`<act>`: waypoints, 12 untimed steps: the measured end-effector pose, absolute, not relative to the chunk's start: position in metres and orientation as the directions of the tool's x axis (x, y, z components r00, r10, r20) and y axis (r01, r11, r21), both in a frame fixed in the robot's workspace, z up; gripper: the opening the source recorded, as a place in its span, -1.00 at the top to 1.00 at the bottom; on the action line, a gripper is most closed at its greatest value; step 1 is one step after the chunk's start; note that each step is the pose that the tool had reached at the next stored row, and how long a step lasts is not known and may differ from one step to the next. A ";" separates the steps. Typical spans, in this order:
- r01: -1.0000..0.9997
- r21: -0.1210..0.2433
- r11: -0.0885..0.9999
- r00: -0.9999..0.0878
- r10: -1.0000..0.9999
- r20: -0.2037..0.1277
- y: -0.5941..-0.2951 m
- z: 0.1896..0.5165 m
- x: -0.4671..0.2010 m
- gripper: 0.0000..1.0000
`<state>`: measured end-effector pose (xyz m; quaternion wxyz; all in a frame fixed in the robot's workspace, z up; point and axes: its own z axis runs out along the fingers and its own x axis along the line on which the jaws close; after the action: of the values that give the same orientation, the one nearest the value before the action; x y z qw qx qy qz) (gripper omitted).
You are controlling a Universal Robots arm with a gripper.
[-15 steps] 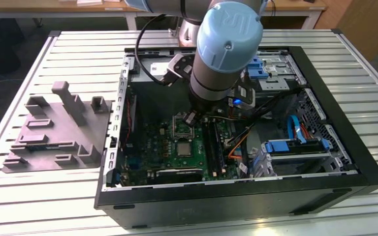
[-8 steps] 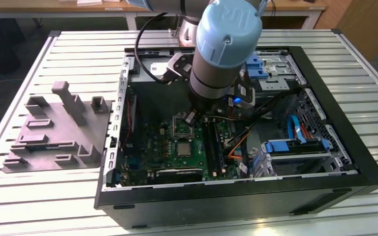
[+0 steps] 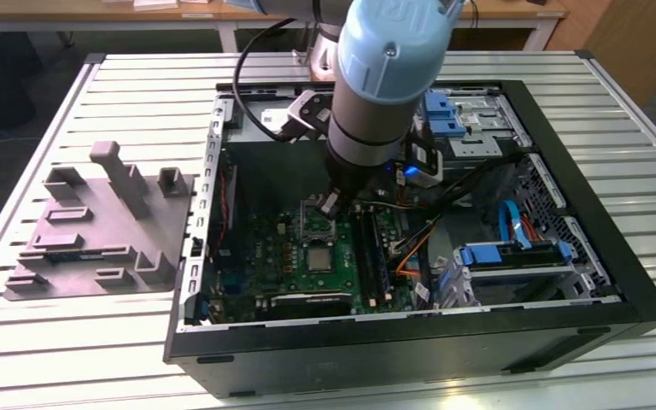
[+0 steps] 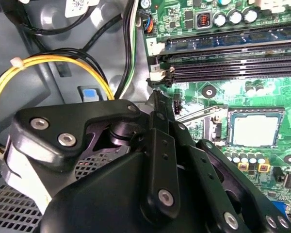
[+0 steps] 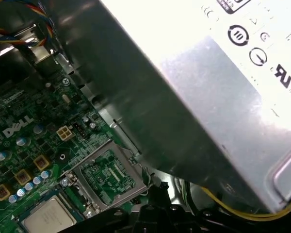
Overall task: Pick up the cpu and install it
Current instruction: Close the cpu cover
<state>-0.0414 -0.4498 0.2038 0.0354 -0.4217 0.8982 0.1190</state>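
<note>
The cpu [image 4: 255, 131] sits flat in its motherboard socket [image 3: 321, 260], just right of the gripper [image 4: 157, 104] in the second wrist view. The gripper's fingers are not apart. The chip looks light, stiff and fragile; best gripped by opposite edges.

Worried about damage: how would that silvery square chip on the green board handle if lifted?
The chip looks small, flat and metal-topped: probably stiff and light. Its smooth top may be slippery. Sitting low in its frame, it likely offers little edge to grip.
</note>
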 end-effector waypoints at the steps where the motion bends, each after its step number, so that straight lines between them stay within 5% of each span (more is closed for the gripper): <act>1: -0.766 0.183 0.616 -0.642 -0.750 -0.162 -0.449 0.204 -0.042 0.79; 12: -0.771 0.176 0.612 -0.636 -0.756 -0.154 -0.443 0.212 -0.043 0.79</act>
<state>-0.0433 -0.4428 0.2116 0.0322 -0.4256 0.8972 0.1133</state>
